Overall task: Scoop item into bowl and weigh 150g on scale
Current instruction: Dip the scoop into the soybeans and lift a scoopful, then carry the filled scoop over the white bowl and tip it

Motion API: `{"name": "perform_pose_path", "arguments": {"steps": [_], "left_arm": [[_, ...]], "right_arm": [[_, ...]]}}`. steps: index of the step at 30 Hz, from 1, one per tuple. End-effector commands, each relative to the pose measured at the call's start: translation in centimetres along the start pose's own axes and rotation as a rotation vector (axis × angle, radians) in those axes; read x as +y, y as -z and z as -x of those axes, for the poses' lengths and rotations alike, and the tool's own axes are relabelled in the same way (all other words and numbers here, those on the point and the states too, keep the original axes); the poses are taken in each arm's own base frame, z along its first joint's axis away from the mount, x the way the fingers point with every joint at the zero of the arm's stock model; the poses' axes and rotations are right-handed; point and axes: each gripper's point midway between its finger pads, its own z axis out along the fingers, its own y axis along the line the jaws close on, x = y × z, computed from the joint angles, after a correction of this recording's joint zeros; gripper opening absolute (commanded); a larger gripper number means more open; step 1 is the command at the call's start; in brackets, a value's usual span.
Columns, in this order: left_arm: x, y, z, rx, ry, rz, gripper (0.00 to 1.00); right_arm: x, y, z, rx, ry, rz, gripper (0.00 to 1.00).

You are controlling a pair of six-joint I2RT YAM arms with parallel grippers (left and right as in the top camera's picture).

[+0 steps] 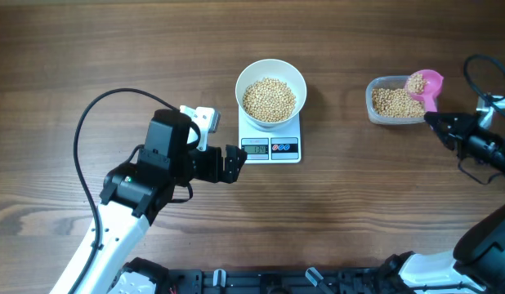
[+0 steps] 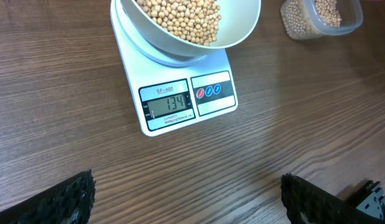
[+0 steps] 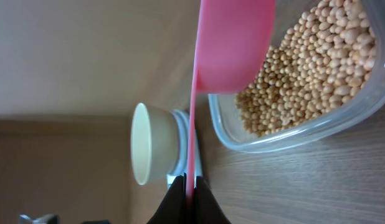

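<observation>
Beans (image 1: 269, 99) heaped in bowl (image 1: 241, 82) on scale (image 1: 285, 149), just ahead of left tool (image 1: 239, 163), arm raised, jaws wide & empty; right tool (image 3: 190, 186) clamped on pink scoop (image 1: 428, 82) handle, scoop loaded, over tub (image 1: 372, 98). Wood tabletop (image 1: 359, 212).

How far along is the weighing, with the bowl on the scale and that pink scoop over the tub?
Done: the bowl of beans sits on the scale, which reads 134. In hand: the right gripper holds a loaded pink scoop over the tub. Remaining: probably one small top-up to reach 150. The left gripper sits open by the scale.
</observation>
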Motion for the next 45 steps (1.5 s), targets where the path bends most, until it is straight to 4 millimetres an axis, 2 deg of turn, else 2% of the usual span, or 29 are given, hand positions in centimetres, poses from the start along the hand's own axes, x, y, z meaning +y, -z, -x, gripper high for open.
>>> {"name": "perform_pose_path", "arguments": {"steps": [1,5,10,13,18,23,29,34,41,45], "left_arm": [[-0.1,-0.1,-0.1,0.004,-0.019,-0.006,1.0],[-0.1,-0.1,-0.1,0.004,-0.018,-0.005,1.0],[-0.1,-0.1,-0.1,0.004,-0.019,-0.006,1.0],[-0.1,-0.1,-0.1,0.004,-0.019,-0.006,1.0],[-0.1,-0.1,-0.1,0.004,-0.019,-0.006,1.0],[-0.1,-0.1,-0.1,0.004,-0.018,-0.006,1.0],[-0.1,-0.1,-0.1,0.004,-0.019,-0.006,1.0],[-0.1,-0.1,-0.1,0.004,-0.018,-0.005,1.0],[-0.1,-0.1,-0.1,0.004,-0.019,-0.006,1.0],[-0.1,-0.1,-0.2,0.004,-0.018,-0.006,1.0]], "right_arm": [[1.6,0.3,-0.4,0.0,-0.033,0.128,0.04],[4.2,0.9,-0.3,-0.007,0.001,0.282,0.04],[5.0,-0.1,-1.1,0.038,-0.027,0.298,0.04],[6.5,-1.6,-2.3,0.1,0.0,0.328,0.04],[9.7,-4.5,-5.6,0.235,0.081,0.362,0.04],[12.8,-8.0,-8.6,0.355,0.18,0.332,0.04],[17.0,-10.5,-10.1,0.36,0.321,0.315,0.04],[17.7,-12.1,-11.7,0.361,0.392,0.259,0.04],[15.8,-14.6,-14.3,0.376,0.624,0.122,0.04],[15.7,-15.4,-14.9,0.37,0.702,0.086,0.04]]}}
